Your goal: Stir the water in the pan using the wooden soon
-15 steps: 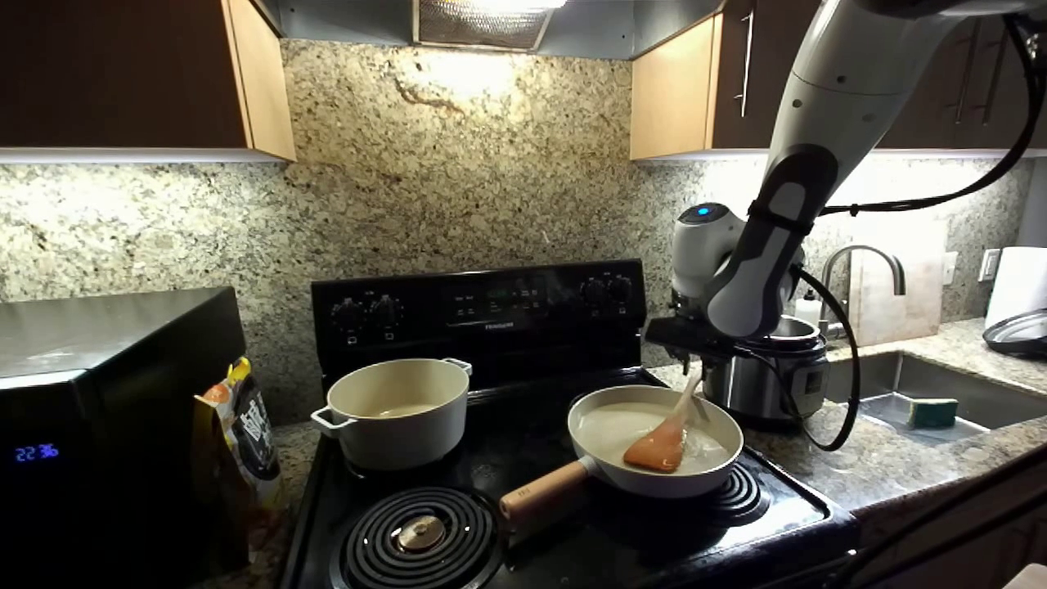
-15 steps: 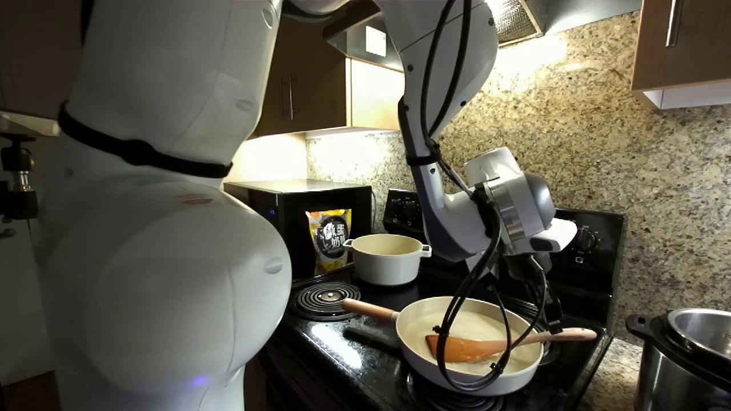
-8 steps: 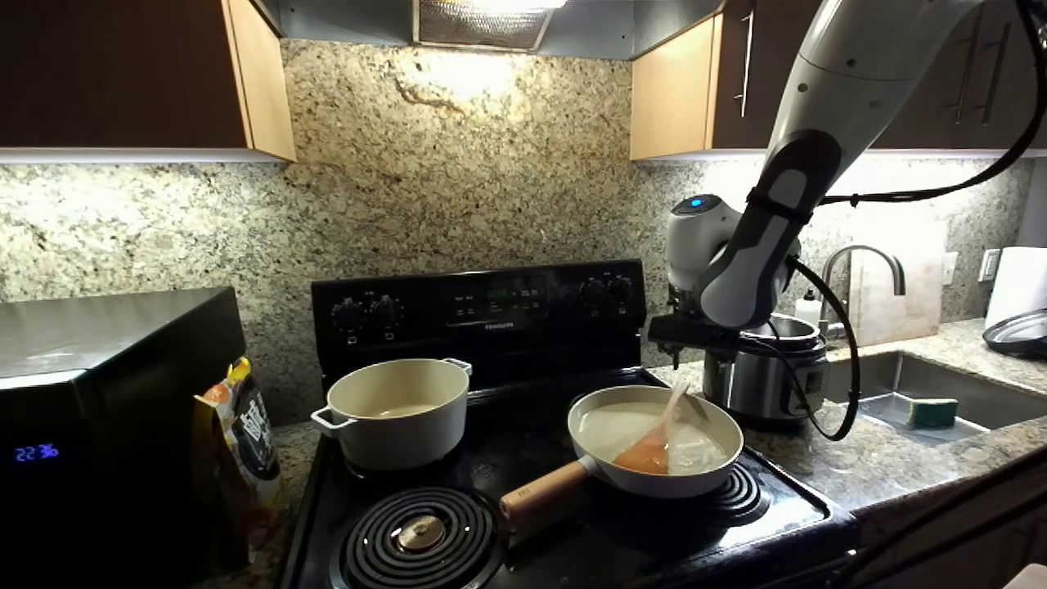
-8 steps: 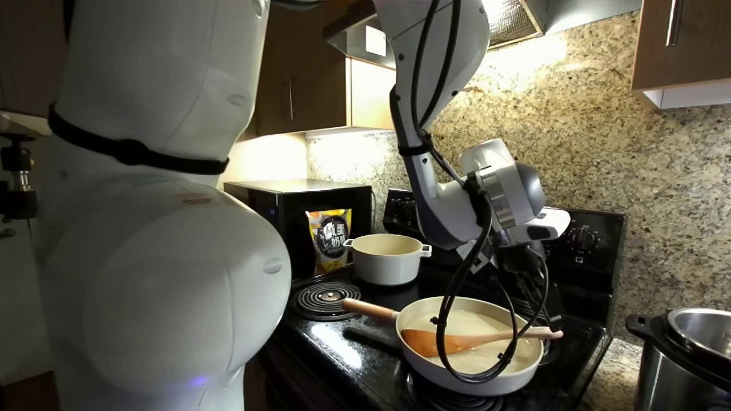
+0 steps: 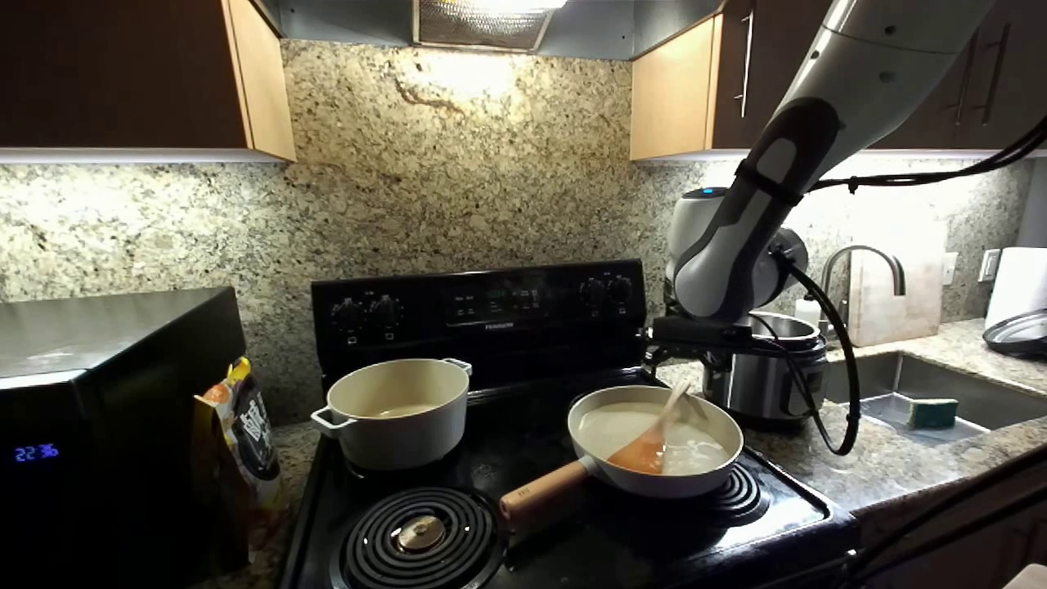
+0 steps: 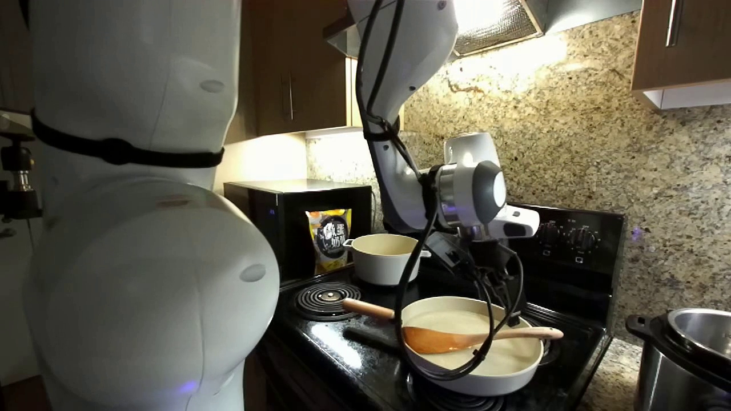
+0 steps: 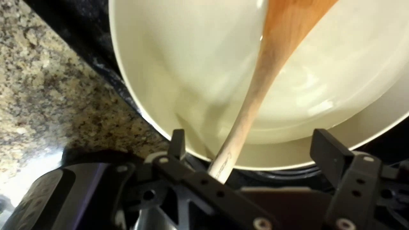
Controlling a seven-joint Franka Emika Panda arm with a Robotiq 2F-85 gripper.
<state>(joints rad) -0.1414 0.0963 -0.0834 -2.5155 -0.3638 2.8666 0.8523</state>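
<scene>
Water (image 7: 319,80), pale, glossy, lies free beside the orange-brown wooden spoon (image 7: 262,80) crossing the edge of the round cream-white pan (image 7: 278,155); above, the black gripper (image 7: 249,143) has wide-spread jaws.

In an exterior view, we see the wooden spoon (image 5: 649,446) lying tilted in the pan (image 5: 679,486), its orange head in the pale water (image 5: 695,451) and its handle leaning up to the far rim. Above the handle's end, apart from it, hangs the dark gripper (image 5: 685,358). The black stove (image 5: 622,540) also bears a cream pot (image 5: 409,446). Beyond the pan we see a steel cooker (image 5: 759,394) on the counter (image 5: 818,462) and a sponge (image 5: 932,413) in the sink (image 5: 973,376).
</scene>
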